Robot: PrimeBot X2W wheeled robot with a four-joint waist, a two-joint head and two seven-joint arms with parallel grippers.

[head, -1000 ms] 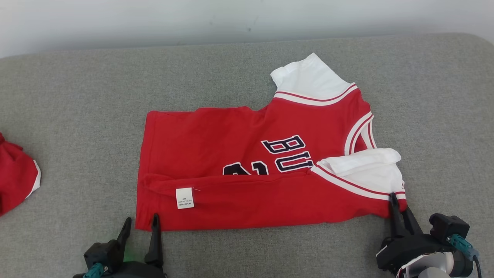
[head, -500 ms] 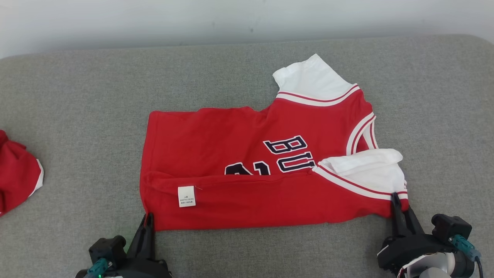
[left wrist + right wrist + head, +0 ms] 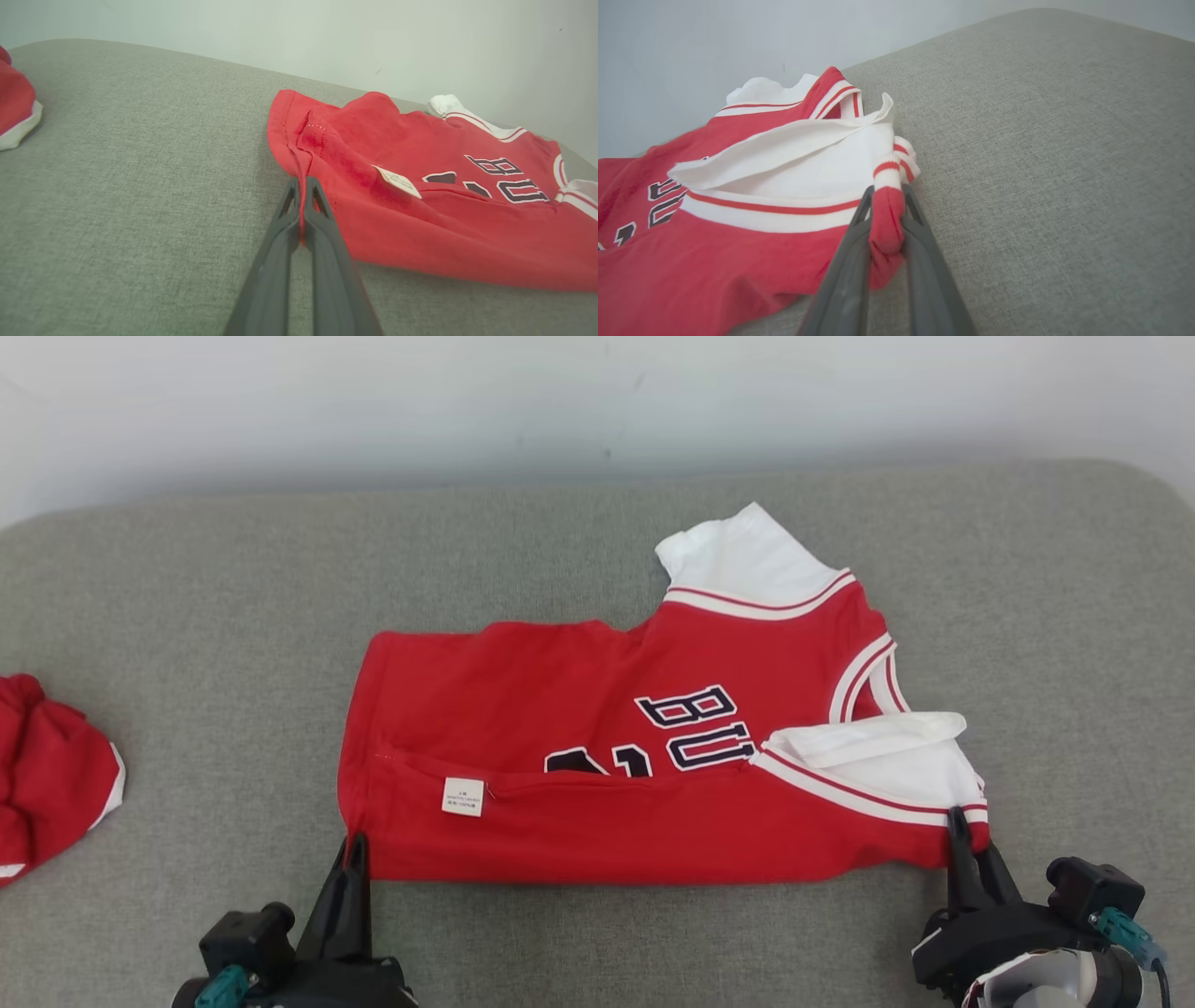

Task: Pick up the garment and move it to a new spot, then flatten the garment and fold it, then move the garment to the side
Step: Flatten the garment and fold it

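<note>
You have the garment [image 3: 597, 709] lying on the padded surface [image 3: 205, 616], a little right of centre, long axis running left to right. Its near strip is folded back over the body; the label [image 3: 463, 796] sits on that fold, toward the left end. At the right end, the far sleeve [image 3: 738, 555] juts toward the wall [image 3: 560, 401] and the near sleeve [image 3: 887, 761] lies on the fold. The left gripper [image 3: 356, 845] meets the near-left corner, the right gripper [image 3: 954, 817] the near-right corner. A second cloth [image 3: 51, 784] lies far left, well apart.
</note>
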